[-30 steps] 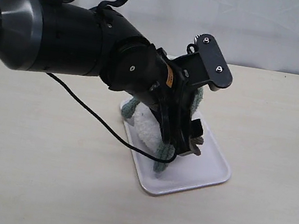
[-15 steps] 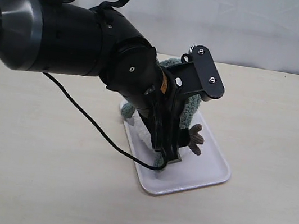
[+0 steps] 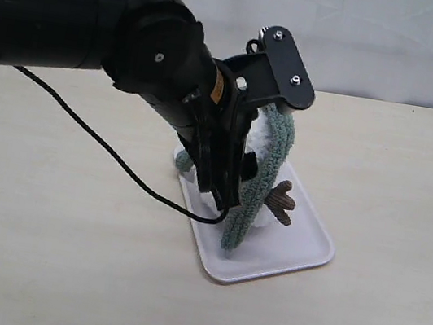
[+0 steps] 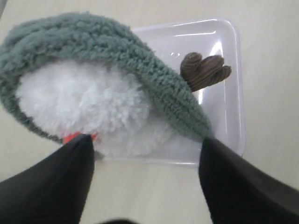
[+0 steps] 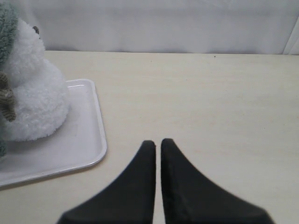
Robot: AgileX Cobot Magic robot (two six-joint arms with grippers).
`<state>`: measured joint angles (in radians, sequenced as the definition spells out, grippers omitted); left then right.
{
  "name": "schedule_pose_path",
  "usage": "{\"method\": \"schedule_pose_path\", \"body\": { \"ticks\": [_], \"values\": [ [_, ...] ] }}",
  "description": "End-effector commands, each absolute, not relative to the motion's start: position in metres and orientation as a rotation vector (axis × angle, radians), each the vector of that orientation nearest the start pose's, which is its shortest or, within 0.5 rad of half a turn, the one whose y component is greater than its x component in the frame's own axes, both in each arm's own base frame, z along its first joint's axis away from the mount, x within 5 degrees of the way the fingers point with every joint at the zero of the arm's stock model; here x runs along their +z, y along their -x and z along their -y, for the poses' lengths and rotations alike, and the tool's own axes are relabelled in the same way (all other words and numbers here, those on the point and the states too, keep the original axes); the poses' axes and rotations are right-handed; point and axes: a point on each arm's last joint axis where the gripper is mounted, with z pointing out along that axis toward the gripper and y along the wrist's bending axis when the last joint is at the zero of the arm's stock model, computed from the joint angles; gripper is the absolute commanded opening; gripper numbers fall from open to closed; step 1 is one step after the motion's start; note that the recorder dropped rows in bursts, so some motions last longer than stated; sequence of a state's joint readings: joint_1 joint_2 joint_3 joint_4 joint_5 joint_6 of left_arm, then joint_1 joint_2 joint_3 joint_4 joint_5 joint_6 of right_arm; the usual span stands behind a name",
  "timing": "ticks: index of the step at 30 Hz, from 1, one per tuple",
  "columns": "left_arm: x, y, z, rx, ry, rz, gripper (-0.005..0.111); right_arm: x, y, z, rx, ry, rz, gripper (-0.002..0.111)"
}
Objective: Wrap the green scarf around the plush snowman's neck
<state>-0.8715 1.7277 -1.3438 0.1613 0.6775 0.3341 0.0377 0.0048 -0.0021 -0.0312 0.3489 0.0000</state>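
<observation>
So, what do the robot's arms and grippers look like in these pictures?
The left arm is a thick, glossy black cylinder with a round joint, a small orange label and a thin black cable running below it. A black plate with two silver screws sits at the wrist. The left gripper and right gripper have matte black, tapered fingers.

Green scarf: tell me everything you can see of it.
The green scarf is a long, narrow strip of fuzzy, ribbed grey-green knit. It arches over the top of the plush snowman, resting on its white fluff; one rounded end hangs down to the white tray, beside a brown twig arm. The open left gripper hovers close, not pinching it.
</observation>
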Motion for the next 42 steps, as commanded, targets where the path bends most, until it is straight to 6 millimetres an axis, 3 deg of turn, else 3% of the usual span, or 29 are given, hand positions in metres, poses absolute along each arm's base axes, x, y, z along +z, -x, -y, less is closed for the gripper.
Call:
{"method": "schedule_pose_path", "body": {
  "ticks": [1,11,23,33,37,42],
  "values": [
    [0.293,-0.242,0.269,-0.007,-1.452,-2.089,0.042,0.182,-0.053,-0.001,-0.003,0.051,-1.828,0.004],
    [0.333,-0.214,0.242,-0.101,-1.395,-2.167,0.000,0.182,-0.053,-0.001,-0.003,0.051,-1.828,0.004],
    [0.401,-0.168,0.203,-0.329,-1.258,-2.029,0.000,0.182,-0.053,-0.001,-0.003,0.051,-1.828,0.004],
    [0.442,-0.131,0.167,-0.466,-1.166,-1.896,0.000,0.182,-0.053,-0.001,-0.003,0.051,-1.828,0.004],
    [0.447,-0.116,0.151,-0.496,-1.130,-1.841,0.000,0.182,-0.053,-0.001,-0.003,0.051,-1.828,0.004],
    [0.437,-0.095,0.125,-0.523,-1.071,-1.759,0.000,0.182,-0.053,-0.001,-0.003,0.051,-1.828,0.004]
  ]
}}
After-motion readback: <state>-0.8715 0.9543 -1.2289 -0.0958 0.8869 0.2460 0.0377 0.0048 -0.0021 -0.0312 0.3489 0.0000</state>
